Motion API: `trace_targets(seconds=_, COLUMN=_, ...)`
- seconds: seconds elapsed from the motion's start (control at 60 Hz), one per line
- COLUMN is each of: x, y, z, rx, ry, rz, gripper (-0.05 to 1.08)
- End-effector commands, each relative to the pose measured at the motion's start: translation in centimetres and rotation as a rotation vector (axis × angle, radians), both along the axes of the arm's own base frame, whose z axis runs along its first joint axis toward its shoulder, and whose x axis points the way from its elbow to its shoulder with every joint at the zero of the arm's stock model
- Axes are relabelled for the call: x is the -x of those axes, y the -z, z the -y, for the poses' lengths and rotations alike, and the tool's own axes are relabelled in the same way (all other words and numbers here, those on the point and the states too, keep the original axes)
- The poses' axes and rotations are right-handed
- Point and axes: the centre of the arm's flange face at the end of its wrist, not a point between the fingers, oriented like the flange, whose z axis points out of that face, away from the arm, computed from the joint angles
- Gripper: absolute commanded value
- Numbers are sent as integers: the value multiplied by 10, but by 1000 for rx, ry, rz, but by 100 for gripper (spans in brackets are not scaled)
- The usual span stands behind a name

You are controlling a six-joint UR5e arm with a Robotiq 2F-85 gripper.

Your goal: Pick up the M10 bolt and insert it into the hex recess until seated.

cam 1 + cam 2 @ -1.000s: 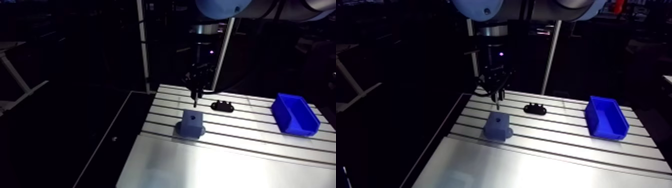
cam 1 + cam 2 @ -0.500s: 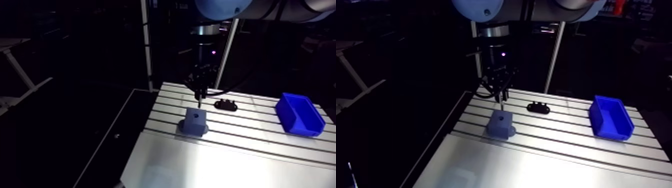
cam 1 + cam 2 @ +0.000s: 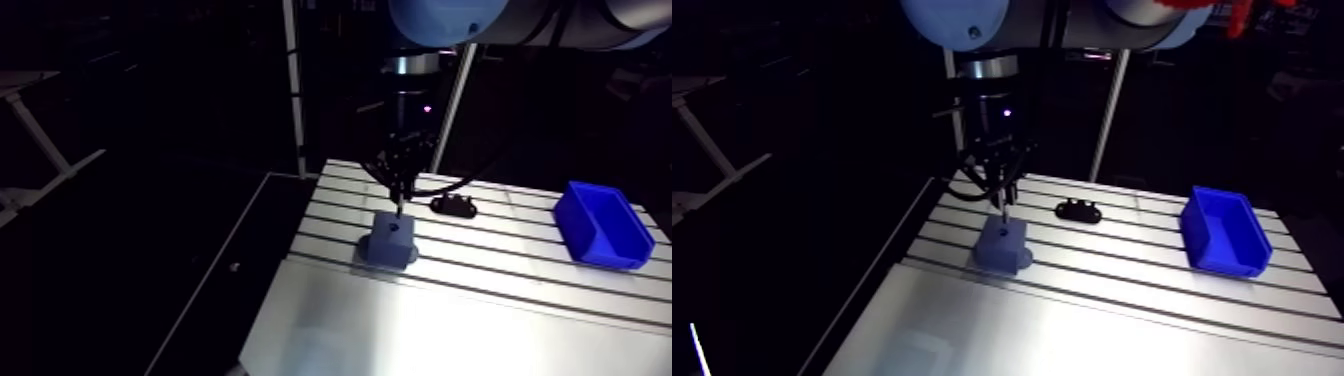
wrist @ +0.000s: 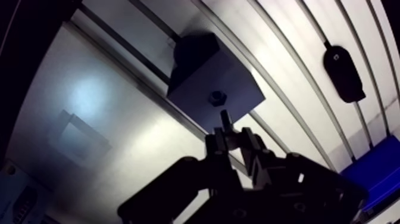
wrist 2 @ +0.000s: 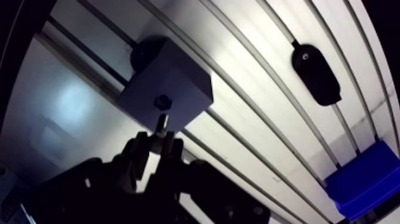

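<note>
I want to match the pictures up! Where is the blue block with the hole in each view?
Arm view: the blue block sits on the table directly below the end effector.
Wrist view: it lies just ahead of the M10 bolt held in the end effector.
Shared landmark: the flat black part lies beside the block in both.

dim room | glare on table (image 3: 340, 330) | wrist view soft, edges curved

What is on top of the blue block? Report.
A hex recess in the block's top face, with the bolt held by the end effector poised over it. The recess's floor is too dark to see.
</note>
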Motion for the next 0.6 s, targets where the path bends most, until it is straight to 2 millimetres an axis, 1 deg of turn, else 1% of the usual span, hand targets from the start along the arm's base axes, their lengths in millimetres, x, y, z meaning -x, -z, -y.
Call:
trace_targets(seconds=0.017, x=4, y=5, z=1, rx=6, ry=0, rz=-9, gripper=91)
trace_targets(seconds=0.117, x=4, y=10, z=1, rx=6, ry=0, rz=-5, gripper=91)
trace_targets(seconds=0.6, x=3, y=15, z=1, rx=4, ry=2, rz=4, gripper=91)
